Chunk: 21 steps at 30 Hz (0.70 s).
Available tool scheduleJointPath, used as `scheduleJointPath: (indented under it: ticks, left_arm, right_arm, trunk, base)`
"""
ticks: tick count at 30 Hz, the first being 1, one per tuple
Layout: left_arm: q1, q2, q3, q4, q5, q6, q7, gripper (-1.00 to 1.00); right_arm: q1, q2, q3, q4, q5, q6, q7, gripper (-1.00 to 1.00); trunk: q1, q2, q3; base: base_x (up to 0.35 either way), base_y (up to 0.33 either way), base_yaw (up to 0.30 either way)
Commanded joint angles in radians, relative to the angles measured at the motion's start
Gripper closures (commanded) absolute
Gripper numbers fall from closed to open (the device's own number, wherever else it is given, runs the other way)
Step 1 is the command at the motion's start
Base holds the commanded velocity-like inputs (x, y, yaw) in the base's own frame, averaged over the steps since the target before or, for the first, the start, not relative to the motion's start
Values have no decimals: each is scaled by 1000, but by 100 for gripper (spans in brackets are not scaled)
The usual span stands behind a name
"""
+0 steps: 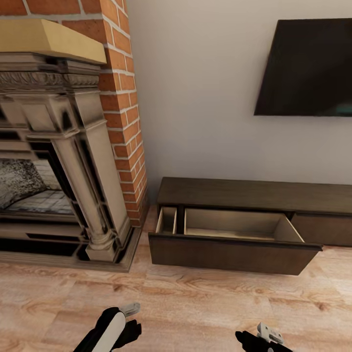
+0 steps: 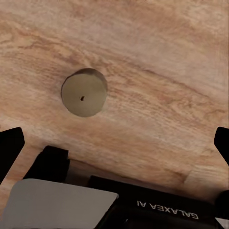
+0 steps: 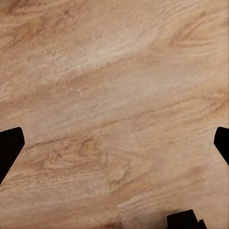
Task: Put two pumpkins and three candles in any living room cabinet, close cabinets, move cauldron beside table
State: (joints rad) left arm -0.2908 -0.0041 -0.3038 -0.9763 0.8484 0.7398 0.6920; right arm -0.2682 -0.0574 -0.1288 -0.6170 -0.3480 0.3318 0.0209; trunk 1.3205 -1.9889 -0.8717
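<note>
The cabinet [image 1: 254, 194] is a long low dark brown unit against the wall. Its left drawer [image 1: 230, 254] is pulled out, and the pale beige inside shows nothing in it. In the left wrist view one beige candle [image 2: 84, 92] stands upright on the wood floor, seen from above with its small wick. My left gripper [image 2: 117, 143] hangs open above the floor, apart from the candle, its dark fingertips [image 2: 10, 143] at the picture's edges. My right gripper [image 3: 114, 143] is open too, over bare floorboards. The pumpkins, cauldron and table are out of view.
A stone fireplace [image 1: 73, 161] with a brick chimney [image 1: 122, 112] stands left of the cabinet, its hearth step reaching onto the floor. A dark TV [image 1: 308, 68] hangs on the wall above the cabinet. My own base [image 2: 157, 205] lies close beneath the left gripper.
</note>
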Motion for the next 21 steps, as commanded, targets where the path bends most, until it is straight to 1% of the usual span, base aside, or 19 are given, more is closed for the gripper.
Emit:
scheduleJointPath:
  ticks: [1,2,3,4,8,13,16,17,18,19,20,21]
  left_arm:
    - [-1,-13,-3,10,-8,-13,8,-100]
    - [-1,-17,-4,14,-15,-18,7,-100]
    - [-1,-23,-4,20,-23,-24,6,-100]
    - [-1,-24,-4,21,-25,-26,6,-100]
    - [-1,-25,-3,22,-27,-28,6,-100]
    - [-1,-25,-3,22,-27,-29,6,-100]
    - [-1,-25,-3,22,-26,-30,5,-100]
    - [-1,-25,-3,22,-27,-30,5,-100]
    - [-1,-25,-3,22,-27,-30,4,-100]
    - [0,-25,-3,22,-27,-30,5,-100]
    - [-1,-25,-3,22,-28,-30,5,-100]
    - [0,-25,-3,22,-29,-30,5,-100]
  right_arm:
    - [0,0,-2,-11,-4,6,2,-100]
    - [0,1,-2,-29,-5,7,2,-100]
    - [16,2,-2,-103,-7,13,2,-100]
    - [29,2,-2,-128,-7,16,2,-100]
    - [46,4,3,-154,-9,19,2,-100]
    - [50,8,33,-161,-8,23,2,-100]
    - [50,26,60,-190,-7,52,0,-100]
    - [50,44,68,-233,-6,105,-4,-100]
    - [50,66,72,-297,-5,181,-12,-100]
    - [51,82,74,-344,-4,235,-24,-100]
    - [48,108,75,-415,-4,314,-59,-100]
    - [45,127,76,-456,-5,359,-94,-100]
  trunk:
    - [4,-8,-4]
    - [8,-15,-7]
    - [11,-22,-10]
    - [15,-29,-14]
    - [31,-57,-26]
    - [50,-92,-42]
    - [61,-113,-51]
    - [65,-120,-54]
    - [69,-127,-57]
    - [73,-134,-61]
    - [77,-141,-64]
    - [80,-148,-67]
  base:
    - [-5,0,0]
    - [-31,0,0]
    - [-231,0,0]
    - [-192,0,0]
    - [-71,0,0]
    - [-8,0,0]
    - [-1,0,0]
    - [0,0,0]
    - [0,0,0]
    - [0,0,0]
    - [0,0,0]
    - [0,0,0]
